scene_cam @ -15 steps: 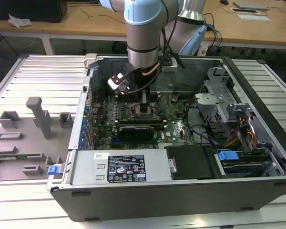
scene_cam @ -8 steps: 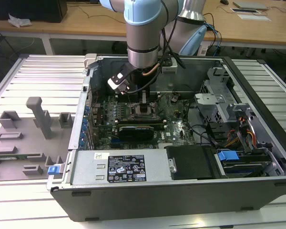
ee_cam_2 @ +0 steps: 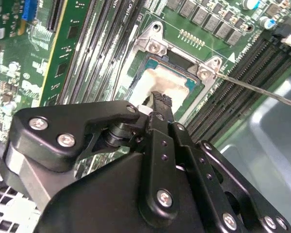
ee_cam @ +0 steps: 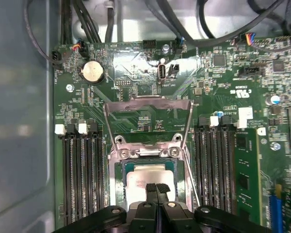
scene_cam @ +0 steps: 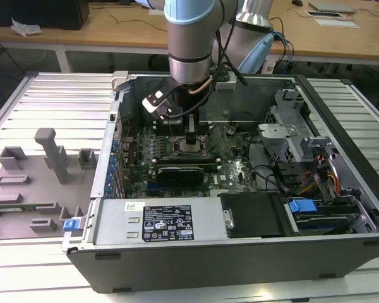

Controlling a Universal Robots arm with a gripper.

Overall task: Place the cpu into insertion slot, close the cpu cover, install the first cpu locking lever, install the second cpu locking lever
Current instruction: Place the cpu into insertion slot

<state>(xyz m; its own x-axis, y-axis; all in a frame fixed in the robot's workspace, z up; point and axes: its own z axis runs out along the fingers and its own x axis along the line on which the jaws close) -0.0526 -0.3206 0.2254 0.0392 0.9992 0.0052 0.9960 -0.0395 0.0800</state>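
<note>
one open case [scene_cam: 114, 222] lies on a slatted table [scene_cam: 44, 101] and takes up most of it; grey fixtures [scene_cam: 50, 154] stand toward the table's edge at the exterior view's left. inside the case lie a green board [scene_cam: 235, 165], a black card [scene_cam: 183, 169] across the board's near part, cables and drive bays by the wall at the exterior view's right. near the middle of the board the slot [ee_cam: 117, 187] holds the cpu [ee_cam: 143, 174], which lies flat and square within the dark frame. its face is pale silver-beige, bare and smooth, with a thin green rim showing round it in the second wrist view. the cover [ee_cam: 145, 100] is swung up off the slot, and the board shows through its window. one thin lever [ee_cam_2: 254, 88] sticks out free, away from a corner of the slot. rows of dark memory slots [ee_cam: 82, 174] run along both sides.

the gripper [ee_cam: 157, 187] hangs over the cpu with its fingertips pressed together, pinching nothing. whether the tips touch the face i cannot tell.
</note>
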